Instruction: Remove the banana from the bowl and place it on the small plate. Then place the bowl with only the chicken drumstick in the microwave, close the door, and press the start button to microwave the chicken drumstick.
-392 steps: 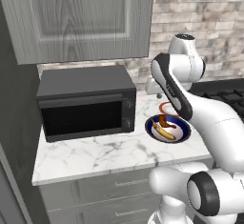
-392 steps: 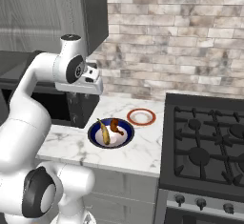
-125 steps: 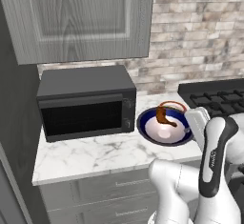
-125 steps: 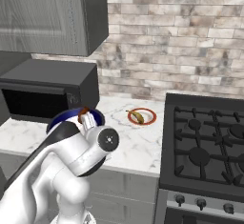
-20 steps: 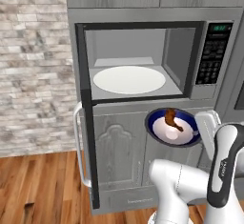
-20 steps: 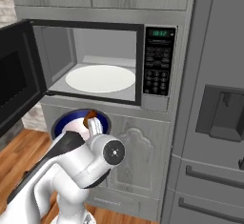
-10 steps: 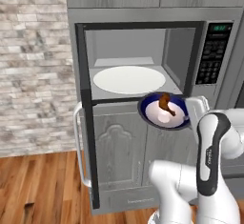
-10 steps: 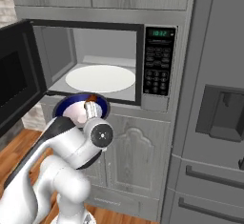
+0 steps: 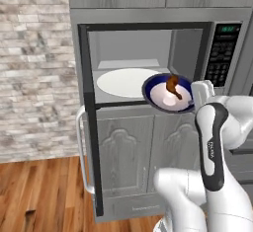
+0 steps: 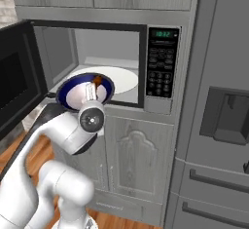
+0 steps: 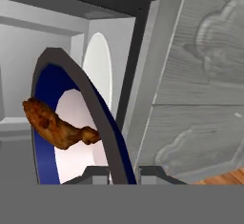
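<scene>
My gripper (image 9: 194,96) is shut on the right rim of the dark blue bowl (image 9: 159,98) and holds it in the air just before the open microwave (image 9: 148,28), at the level of its sill. The chicken drumstick (image 9: 173,87) lies alone on the bowl's white inside. In the right base view the bowl (image 10: 73,96) with the drumstick (image 10: 97,82) hangs before the cavity's lower left, the gripper (image 10: 90,92) at its near rim. In the hand view the bowl (image 11: 47,82) stands edge-on with the drumstick (image 11: 56,124) in it. The door (image 10: 14,82) is swung wide open to the left. The banana and the small plate are out of view.
A white glass turntable (image 9: 126,82) lies inside the cavity. The black keypad (image 10: 162,69) with its green display is to the right of the opening. The door's white bar handle (image 9: 80,152) juts out at the left. Grey cabinet fronts (image 10: 136,160) lie below, and a fridge (image 10: 219,101) stands to the right.
Over the last second the gripper has lifted the bowl with the drumstick from below the sill up to the level of the microwave's opening and slightly toward it.
</scene>
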Robot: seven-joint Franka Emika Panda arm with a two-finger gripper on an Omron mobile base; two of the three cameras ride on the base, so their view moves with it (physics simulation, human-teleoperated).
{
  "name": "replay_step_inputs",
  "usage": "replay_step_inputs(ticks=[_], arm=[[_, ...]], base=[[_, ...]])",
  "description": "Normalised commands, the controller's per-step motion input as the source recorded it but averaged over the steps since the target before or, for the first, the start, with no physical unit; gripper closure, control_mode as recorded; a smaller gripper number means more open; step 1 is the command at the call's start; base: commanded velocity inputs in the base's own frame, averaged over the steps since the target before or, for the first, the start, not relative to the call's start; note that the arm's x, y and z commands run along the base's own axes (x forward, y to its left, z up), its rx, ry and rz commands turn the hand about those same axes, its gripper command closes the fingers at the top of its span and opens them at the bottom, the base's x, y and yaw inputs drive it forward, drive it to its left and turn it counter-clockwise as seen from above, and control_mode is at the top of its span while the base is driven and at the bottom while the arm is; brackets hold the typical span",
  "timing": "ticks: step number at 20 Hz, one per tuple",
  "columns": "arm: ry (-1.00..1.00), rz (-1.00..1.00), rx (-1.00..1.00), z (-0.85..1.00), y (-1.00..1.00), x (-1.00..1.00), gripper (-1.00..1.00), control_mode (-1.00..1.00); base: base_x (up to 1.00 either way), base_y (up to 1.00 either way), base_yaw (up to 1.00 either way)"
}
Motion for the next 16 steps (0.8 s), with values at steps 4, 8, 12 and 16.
replay_step_inputs(ticks=[4, 8, 12, 16], arm=[[0.06, -0.08, 0.03, 0.41, 0.0, 0.56, 1.0, -1.0], [0.21, -0.03, 0.0, 0.19, 0.0, 0.83, 1.0, -1.0], [0.15, 0.0, 0.0, -0.01, 0.02, 0.9, 1.0, -1.0], [0.1, 0.0, 0.0, -0.17, 0.0, 0.67, 1.0, -1.0]], base=[[0.0, 0.0, 0.0], [0.0, 0.0, 0.0], [0.0, 0.0, 0.0], [0.0, 0.0, 0.0]])
